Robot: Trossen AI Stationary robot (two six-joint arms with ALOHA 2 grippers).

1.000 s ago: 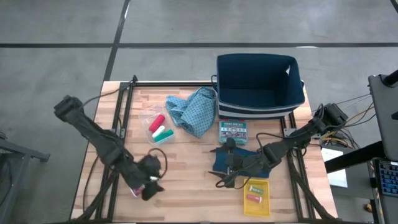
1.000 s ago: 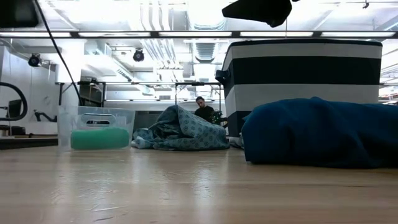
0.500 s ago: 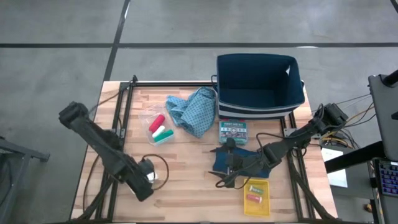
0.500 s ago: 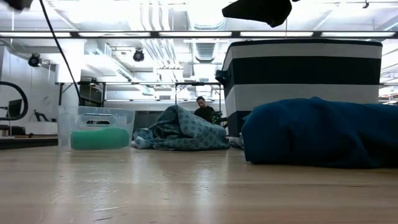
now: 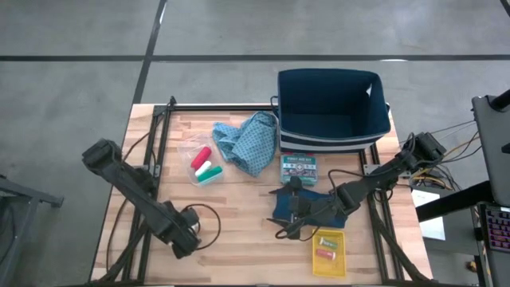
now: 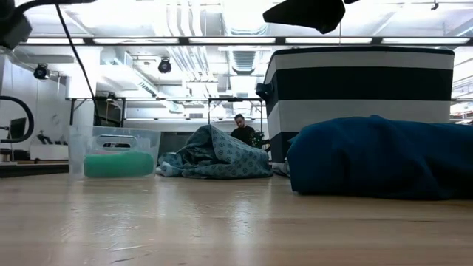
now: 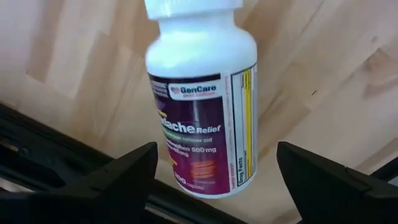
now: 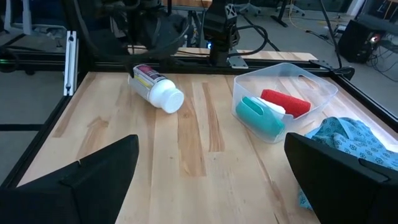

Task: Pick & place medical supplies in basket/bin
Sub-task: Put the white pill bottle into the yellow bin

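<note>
Left hand (image 7: 211,171) come down over white pill bottle (image 7: 202,99).

Small printed box (image 5: 299,168) just in front of bin; yellow tray (image 5: 329,252) near table's front edge.

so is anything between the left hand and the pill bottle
Nothing visible. In the left wrist view the white pill bottle lies on its side on the wood, right between the left hand's open fingers, with no object in the gap. The right hand waits over the dark teal cloth.
</note>
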